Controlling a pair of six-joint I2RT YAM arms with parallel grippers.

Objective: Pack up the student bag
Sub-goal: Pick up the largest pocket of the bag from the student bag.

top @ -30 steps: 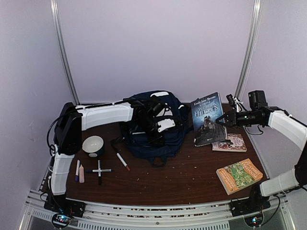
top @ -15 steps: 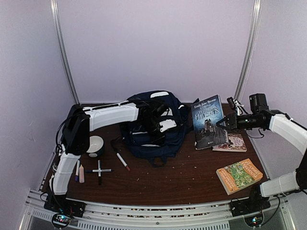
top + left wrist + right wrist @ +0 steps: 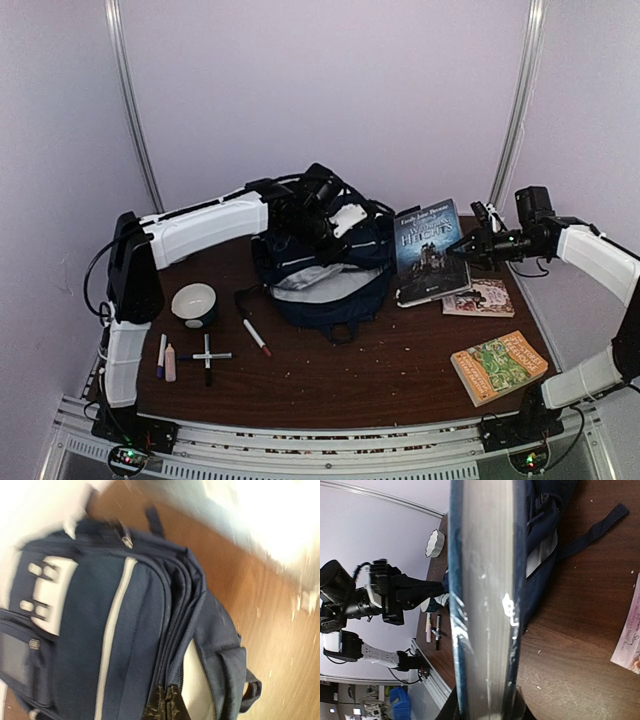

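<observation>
We found the left arm (image 3: 205, 224) and right arm (image 3: 598, 262) clad in white shells, with black joints, black wrist cameras, loose black cables and boxy black bases.

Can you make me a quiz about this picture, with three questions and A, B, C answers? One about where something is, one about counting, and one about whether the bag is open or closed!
1. Where is the white bowl?
A. On the table, left of the bag
B. Inside the bag
C. On the floor

2. How many books can you see?
A. One
B. Three
C. Five

3. How is the bag's big pocket?
A. Zipped shut
B. Open
C. Cut off

Answers:
1. A, because the bowl stands on the table, left of the bag and apart from it.
2. B, because there is a blue book, a pink book and an orange book.
3. B, because the light grey lining shows in the gap.
</observation>
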